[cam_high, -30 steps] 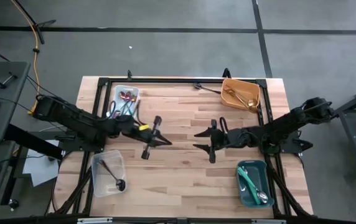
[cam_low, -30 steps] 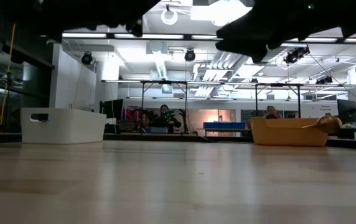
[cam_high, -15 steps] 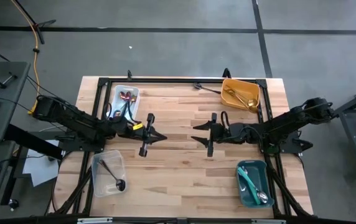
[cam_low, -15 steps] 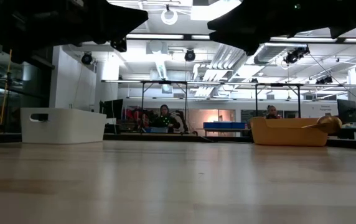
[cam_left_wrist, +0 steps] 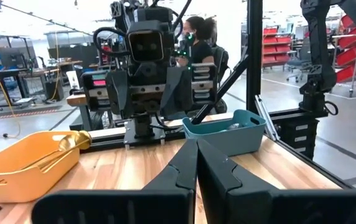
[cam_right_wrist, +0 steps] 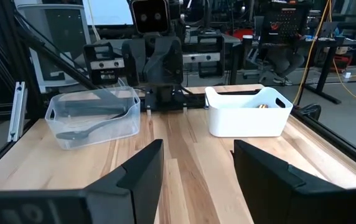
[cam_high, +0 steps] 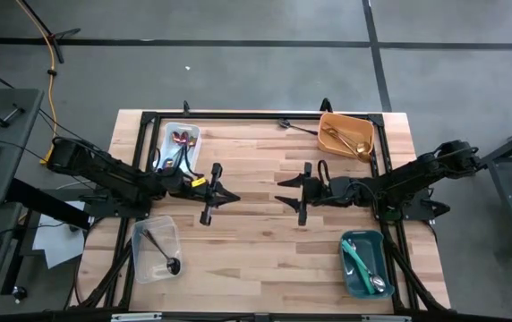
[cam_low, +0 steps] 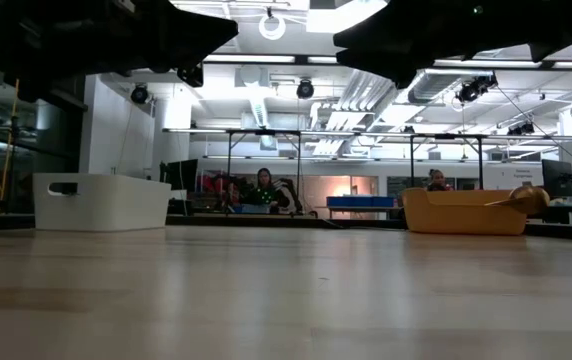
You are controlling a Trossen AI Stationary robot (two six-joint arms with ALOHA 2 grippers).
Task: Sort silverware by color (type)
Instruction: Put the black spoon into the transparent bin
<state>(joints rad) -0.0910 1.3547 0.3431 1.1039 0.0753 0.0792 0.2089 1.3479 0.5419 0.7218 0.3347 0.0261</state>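
The silverware lies sorted in four bins. Iridescent pieces (cam_high: 181, 141) are in the white bin (cam_high: 177, 156), gold ones (cam_high: 345, 139) in the orange bin (cam_high: 335, 121), a black spoon (cam_high: 162, 253) in the clear bin (cam_high: 140, 234), and teal-handled ones (cam_high: 363, 261) in the teal bin (cam_high: 349, 277). My left gripper (cam_high: 234, 198) hovers left of the table's middle. It is shut, holds nothing and points toward the right edge. My right gripper (cam_high: 281, 191) faces it from the right, open, with nothing between its fingers (cam_right_wrist: 144, 165).
A slim dark piece (cam_high: 297, 126) lies at the far edge, left of the orange bin. A black frame (cam_high: 238, 115) runs along the far edge. Bare wood (cam_high: 256, 255) stretches between the two near bins. People sit in the room beyond (cam_low: 262, 188).
My left gripper has drawn back toward the table's left edge and sunk a little. It has straightened from a slant to point across the table, and it has stayed shut. Over the last half second nothing has moved.
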